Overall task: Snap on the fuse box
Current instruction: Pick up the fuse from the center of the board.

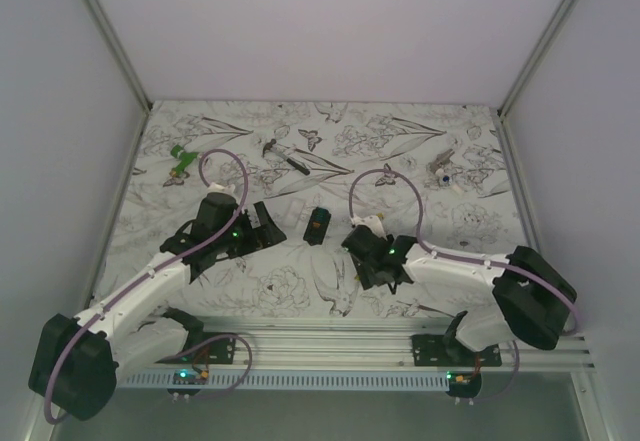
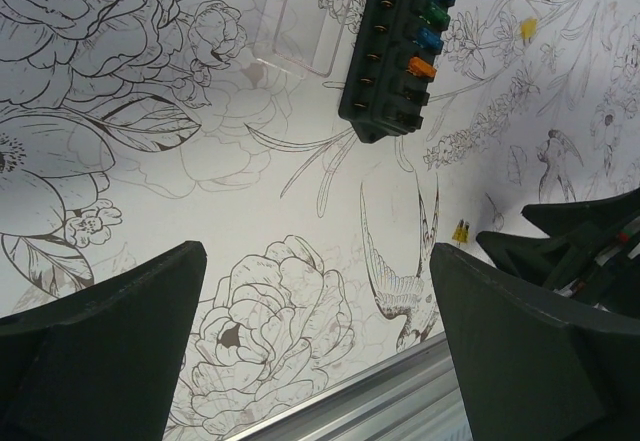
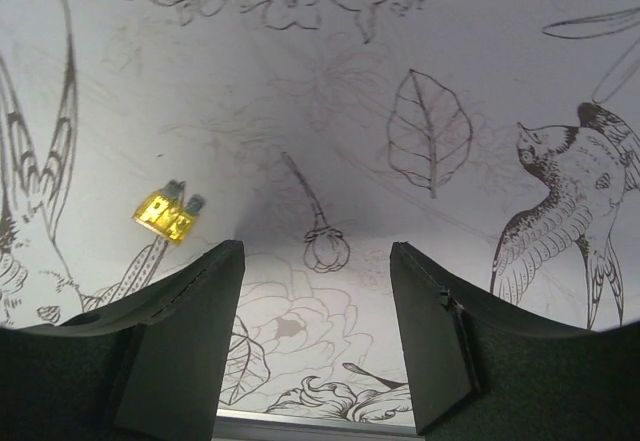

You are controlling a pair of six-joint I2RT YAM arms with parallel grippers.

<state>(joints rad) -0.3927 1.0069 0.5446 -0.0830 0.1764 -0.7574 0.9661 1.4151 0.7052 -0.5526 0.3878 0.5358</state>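
The fuse box (image 1: 318,224) is a small black box lying on the flower-print mat between my two grippers. In the left wrist view it (image 2: 395,51) shows its open face with blue, green and orange fuses in a row. A clear plastic cover (image 2: 300,21) lies flat beside it. My left gripper (image 1: 262,229) is open and empty just left of the box, fingers wide apart (image 2: 318,351). My right gripper (image 1: 365,251) is open and empty just right of the box, low over the mat (image 3: 317,331). A loose yellow fuse (image 3: 165,216) lies by its left finger.
A green piece (image 1: 181,159) lies at the far left. A thin dark hammer-like tool (image 1: 285,156) lies at the back centre. A small metallic object (image 1: 443,169) lies at the back right. An aluminium rail (image 1: 400,336) runs along the near edge.
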